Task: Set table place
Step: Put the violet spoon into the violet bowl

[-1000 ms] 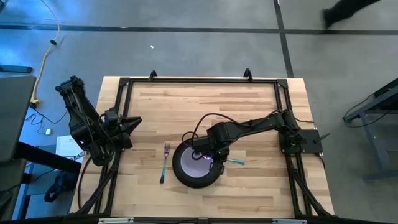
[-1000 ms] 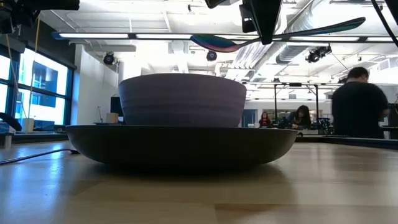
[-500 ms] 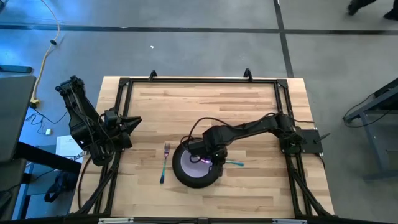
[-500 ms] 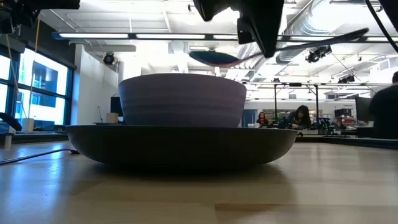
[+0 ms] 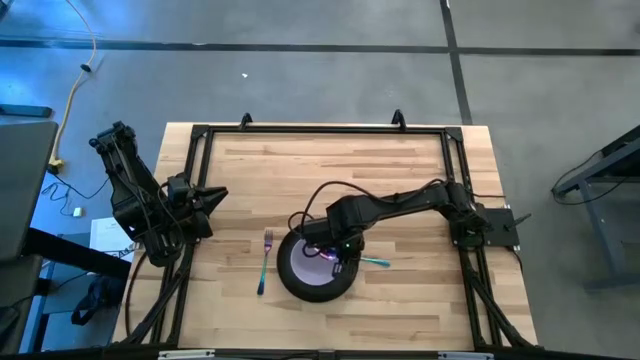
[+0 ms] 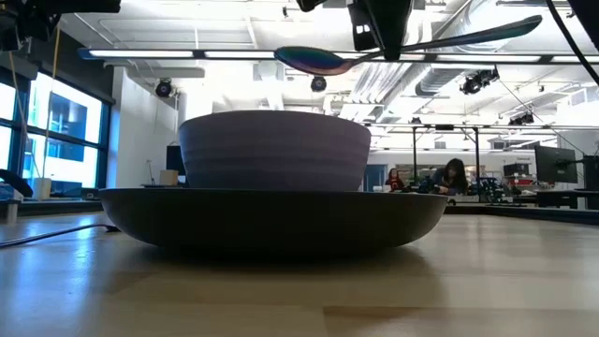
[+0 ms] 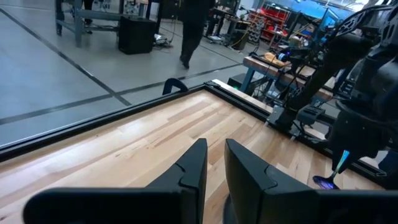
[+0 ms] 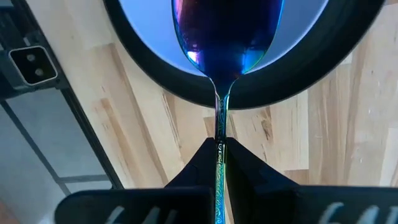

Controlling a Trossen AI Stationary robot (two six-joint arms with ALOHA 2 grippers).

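Observation:
A round black plate point(image 5: 296, 284) lies on the table point(image 5: 300, 170) with a lavender bowl point(image 5: 309, 263) standing in it; in the low view the bowl point(image 6: 274, 150) rises from the plate point(image 6: 271, 215). The purple-and-teal fork point(image 5: 264, 262) lies flat just left of the plate. My right gripper point(image 5: 337, 257) hangs over the bowl, shut on the purple-and-teal spoon point(image 6: 314, 59). My left gripper point(image 5: 220, 194) waits slightly open near the table's left edge, touching nothing. My right gripper pinches the spoon's handle point(image 8: 218, 134) between its two fingers, a short way behind the spoon's bowl end, coming from above. The spoon is lifted clear and about level. Its bowl end point(image 8: 227, 31) is over the lavender bowl, and its teal handle end point(image 5: 380, 263) sticks out toward the table's right.
A black rail frame point(image 5: 320, 129) edges the table. Bare planks lie on the far half and to the right of the plate point(image 5: 420, 280). People sit at benches far back in the room point(image 6: 454, 176). A person walks on the floor beyond the table point(image 7: 193, 28).
My right gripper dipped the spoon toward the lavender bowl half a second ago, then raised it again, and the spoon now sits higher. A person at the right of the low view has walked out of sight.

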